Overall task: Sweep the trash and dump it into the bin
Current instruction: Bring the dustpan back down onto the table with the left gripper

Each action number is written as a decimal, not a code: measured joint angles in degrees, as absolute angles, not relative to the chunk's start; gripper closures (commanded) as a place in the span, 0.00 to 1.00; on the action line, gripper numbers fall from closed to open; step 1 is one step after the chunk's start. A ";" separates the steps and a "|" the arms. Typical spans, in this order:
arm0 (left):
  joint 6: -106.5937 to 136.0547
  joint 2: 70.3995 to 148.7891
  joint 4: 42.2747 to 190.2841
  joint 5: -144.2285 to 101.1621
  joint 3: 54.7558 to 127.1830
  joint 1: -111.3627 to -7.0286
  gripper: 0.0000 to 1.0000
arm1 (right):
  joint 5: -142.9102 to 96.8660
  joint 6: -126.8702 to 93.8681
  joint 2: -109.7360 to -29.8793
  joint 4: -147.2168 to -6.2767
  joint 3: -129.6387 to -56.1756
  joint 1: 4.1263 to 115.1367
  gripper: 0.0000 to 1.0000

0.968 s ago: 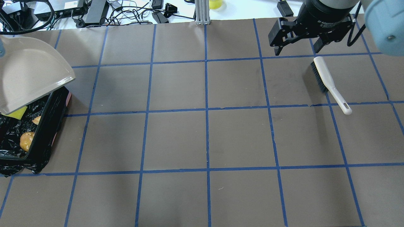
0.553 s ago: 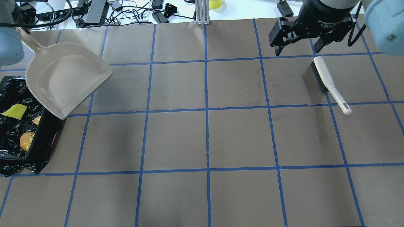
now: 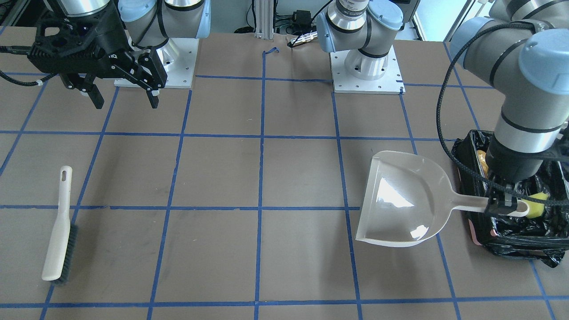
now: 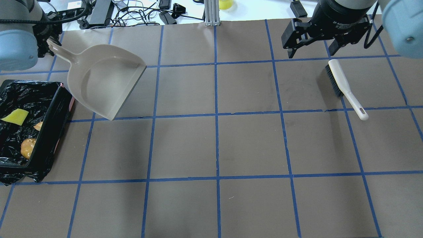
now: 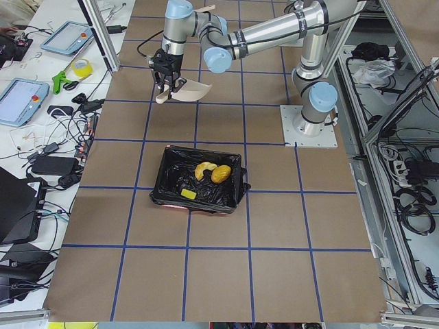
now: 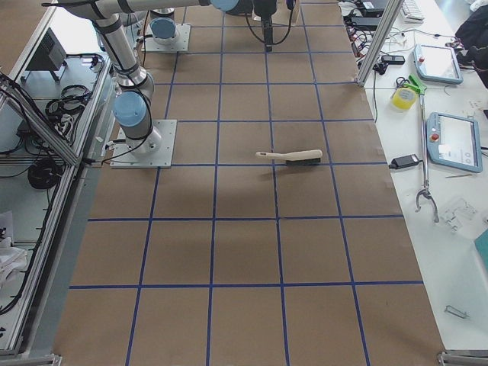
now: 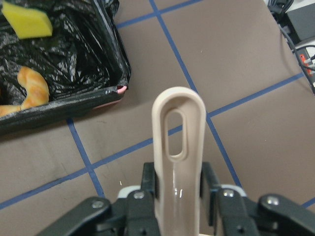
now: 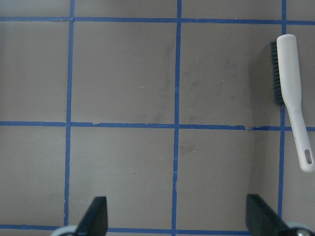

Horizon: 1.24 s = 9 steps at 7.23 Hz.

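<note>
Bin (image 4: 50, 127) holds the trash (image 4: 28, 147) — left gripper (image 7: 179, 182) clamps dustpan (image 4: 102, 82), right gripper (image 4: 311, 52) gapes.

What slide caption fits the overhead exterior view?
Left gripper holds the empty dustpan beside the bin holding the trash; open right gripper hovers near the brush.

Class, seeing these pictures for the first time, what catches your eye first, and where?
The empty beige dustpan, held by its handle in the left gripper, hangs beside the black-lined bin at the left end of the table. In the bin lie a yellow sponge, a croissant and a bread piece. At the other end the brush lies on the table, near the open right gripper.
</note>
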<state>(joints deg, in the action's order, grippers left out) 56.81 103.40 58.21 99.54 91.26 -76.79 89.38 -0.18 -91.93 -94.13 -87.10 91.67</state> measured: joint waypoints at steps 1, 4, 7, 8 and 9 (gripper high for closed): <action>58.91 105.57 57.73 97.86 91.18 -76.84 1.00 | 89.39 -0.18 -91.93 -94.13 -87.10 91.67 0.00; 65.35 110.98 56.69 95.71 91.05 -77.80 1.00 | 89.44 -0.18 -91.93 -94.13 -87.10 91.67 0.00; 66.38 115.33 54.97 94.46 90.18 -78.17 1.00 | 89.46 -0.18 -91.85 -94.13 -87.10 91.64 0.00; 66.37 116.62 53.79 94.42 89.96 -78.16 1.00 | 89.42 -0.17 -91.85 -94.15 -87.12 91.66 0.00; 66.42 117.87 52.34 94.40 89.66 -78.16 1.00 | 89.40 -0.18 -91.85 -94.17 -87.13 91.67 0.00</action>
